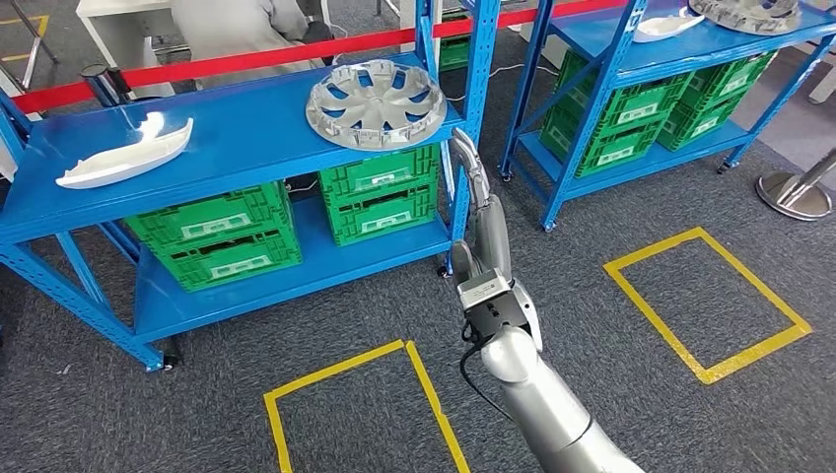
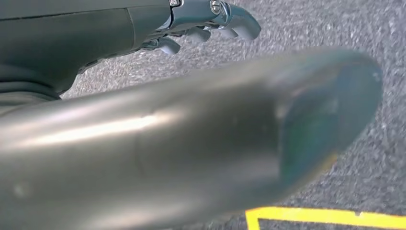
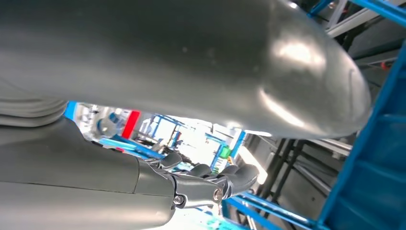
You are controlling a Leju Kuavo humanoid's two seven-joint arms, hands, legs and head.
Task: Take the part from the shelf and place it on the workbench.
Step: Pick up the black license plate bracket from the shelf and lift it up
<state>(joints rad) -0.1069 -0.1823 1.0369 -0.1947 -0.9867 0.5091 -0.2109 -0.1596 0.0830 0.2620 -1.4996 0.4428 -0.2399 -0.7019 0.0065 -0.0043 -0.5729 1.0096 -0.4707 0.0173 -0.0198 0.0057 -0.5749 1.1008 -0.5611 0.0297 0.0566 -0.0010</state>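
The task has barely begun: the silver wheel cover (image 1: 376, 101) lies untaken on the blue shelf (image 1: 246, 148), the empty right hand (image 1: 471, 163), fingers loosely apart, reaching just beside it

I see blue shelves (image 1: 246, 138) holding a silver spoked hubcap (image 1: 375, 101) and a white trim part (image 1: 126, 155), with green crates (image 1: 222, 236) below. My right arm (image 1: 537, 384) is silver, its hand (image 1: 471, 168) grey. The floor (image 1: 345, 315) is dark grey with yellow tape rectangles (image 1: 705, 296). A red barrier band (image 1: 227, 64) runs behind.
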